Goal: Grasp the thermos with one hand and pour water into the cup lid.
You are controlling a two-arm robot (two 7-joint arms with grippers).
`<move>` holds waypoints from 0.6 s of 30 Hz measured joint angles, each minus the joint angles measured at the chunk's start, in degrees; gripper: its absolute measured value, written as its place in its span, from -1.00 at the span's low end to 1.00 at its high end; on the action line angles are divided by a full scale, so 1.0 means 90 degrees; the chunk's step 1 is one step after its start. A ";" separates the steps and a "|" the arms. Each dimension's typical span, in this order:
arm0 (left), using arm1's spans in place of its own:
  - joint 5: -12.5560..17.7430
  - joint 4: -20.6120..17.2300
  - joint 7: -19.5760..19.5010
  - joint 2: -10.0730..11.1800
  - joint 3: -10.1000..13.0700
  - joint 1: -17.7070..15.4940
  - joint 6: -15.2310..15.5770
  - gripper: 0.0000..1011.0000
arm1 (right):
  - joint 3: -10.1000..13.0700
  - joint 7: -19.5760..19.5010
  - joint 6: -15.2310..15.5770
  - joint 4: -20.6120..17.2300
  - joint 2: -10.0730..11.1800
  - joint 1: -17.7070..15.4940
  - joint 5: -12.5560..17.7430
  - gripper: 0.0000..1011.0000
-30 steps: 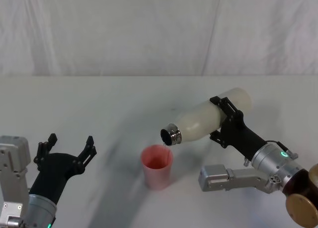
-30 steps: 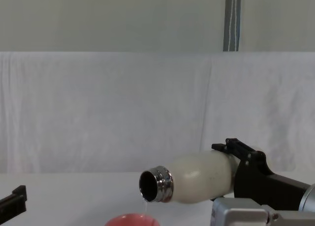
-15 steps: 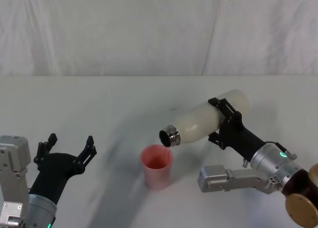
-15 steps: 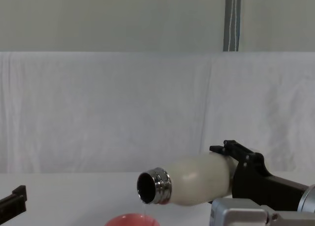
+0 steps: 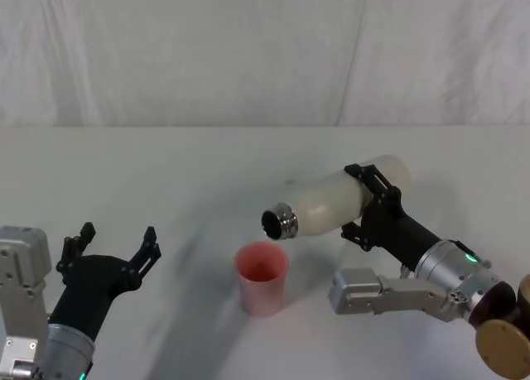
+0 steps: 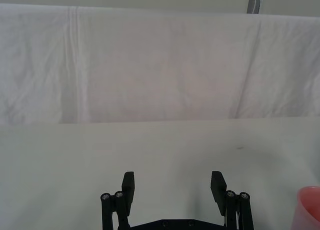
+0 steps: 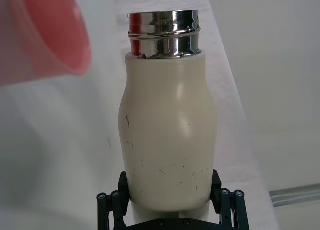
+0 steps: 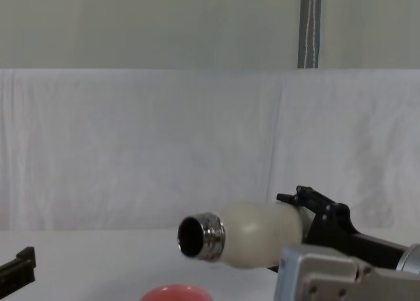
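Note:
The cream-white thermos point(image 5: 339, 200) lies nearly level in the air, its steel neck point(image 5: 279, 222) pointing left, just above and behind the salmon-pink cup lid point(image 5: 262, 276) that stands upright on the table. My right gripper point(image 5: 373, 204) is shut on the thermos's lower body; the wrist view shows the thermos point(image 7: 169, 135) between the fingers, with the cup lid point(image 7: 42, 37) blurred beyond it. From the chest, the thermos point(image 8: 252, 235) hangs over the cup lid's rim point(image 8: 176, 292). My left gripper point(image 5: 116, 245) rests open at the table's left, apart from both.
A white cloth covers the table point(image 5: 207, 165) and hangs as a backdrop behind. In the left wrist view the cup lid's edge point(image 6: 311, 205) sits off to one side of the open fingers. A grey pole point(image 8: 310, 27) stands behind the backdrop.
The thermos has tilted back up toward level and its neck has lifted and shifted slightly left. The thin trickle of water seen earlier has stopped. The left arm has not moved.

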 joint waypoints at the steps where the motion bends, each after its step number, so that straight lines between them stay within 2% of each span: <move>1: 0.0000 0.0000 0.0000 0.0000 0.0000 0.0000 0.0000 0.98 | 0.0000 0.0000 0.0000 0.0000 0.0000 0.0000 0.0000 0.89; 6: 0.0000 0.0000 0.0000 0.0000 0.0000 0.0000 0.0000 0.98 | 0.0137 0.0220 -0.0030 -0.0216 -0.0018 -0.0114 0.0343 0.89; 9: 0.0000 0.0000 0.0000 0.0000 0.0000 0.0000 0.0000 0.98 | 0.0272 0.0436 -0.0081 -0.0410 -0.0022 -0.0220 0.0683 0.89; 10: 0.0000 0.0000 0.0000 0.0000 0.0000 0.0000 0.0000 0.98 | 0.0272 0.0436 -0.0081 -0.0410 -0.0022 -0.0220 0.0683 0.89; 13: 0.0000 0.0000 0.0000 0.0000 0.0000 0.0000 0.0000 0.98 | 0.0457 0.0681 -0.0083 -0.0616 -0.0046 -0.0362 0.1106 0.89; 18: 0.0000 0.0000 0.0000 0.0000 0.0000 0.0000 0.0000 0.98 | 0.0699 0.0953 0.0011 -0.0823 -0.0094 -0.0550 0.1599 0.89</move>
